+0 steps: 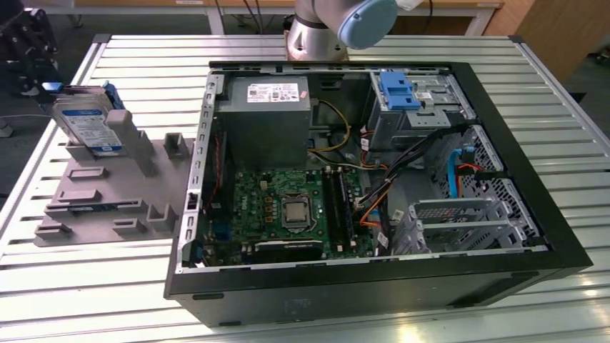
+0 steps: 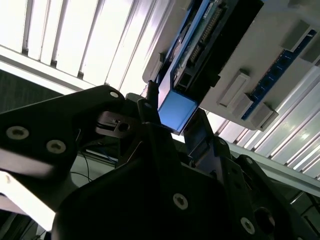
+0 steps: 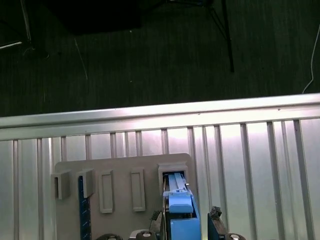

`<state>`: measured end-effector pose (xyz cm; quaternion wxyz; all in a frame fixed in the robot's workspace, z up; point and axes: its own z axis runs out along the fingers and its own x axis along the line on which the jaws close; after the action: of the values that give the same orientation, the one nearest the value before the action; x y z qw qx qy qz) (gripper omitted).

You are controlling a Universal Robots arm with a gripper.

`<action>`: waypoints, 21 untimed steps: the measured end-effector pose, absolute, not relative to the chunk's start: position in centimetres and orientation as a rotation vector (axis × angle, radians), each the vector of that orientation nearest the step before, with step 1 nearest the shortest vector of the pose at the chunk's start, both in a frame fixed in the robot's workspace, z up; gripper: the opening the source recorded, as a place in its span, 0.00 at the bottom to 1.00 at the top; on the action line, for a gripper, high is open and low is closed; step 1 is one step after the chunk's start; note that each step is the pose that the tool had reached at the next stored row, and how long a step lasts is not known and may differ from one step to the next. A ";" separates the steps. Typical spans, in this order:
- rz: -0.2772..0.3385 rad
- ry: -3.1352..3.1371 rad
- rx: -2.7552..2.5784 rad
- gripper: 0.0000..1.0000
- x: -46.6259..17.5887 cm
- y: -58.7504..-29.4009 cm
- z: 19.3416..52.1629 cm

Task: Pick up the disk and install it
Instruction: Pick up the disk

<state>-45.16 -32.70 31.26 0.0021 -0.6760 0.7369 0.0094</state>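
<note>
Black gripper [image 3: 185, 220] poised just off one end of the silver-grey hard drive in its bright blue plastic carrier [image 1: 84, 123], jaws slightly apart either side of its top edge, the drive standing upright in the grey moulded fixture block [image 1: 105, 191].

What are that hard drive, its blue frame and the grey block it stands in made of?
The disk: silver-grey body with a dull sheen, likely metal, with what looks like a paper label. Its blue carrier frame: bright, even colour, probably moulded plastic. The grey fixture block: matte, with rounded posts and slots; it looks like moulded or printed plastic, though that is uncertain.
</note>
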 end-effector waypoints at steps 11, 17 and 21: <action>0.029 2.296 -2.139 0.47 -45.2 -32.7 30.0; 0.028 2.296 -2.140 0.47 -45.3 -32.7 29.5; 0.028 2.295 -2.140 0.47 -45.3 -32.7 29.2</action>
<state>-45.28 -32.71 29.19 0.0017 -0.6819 0.7314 0.0091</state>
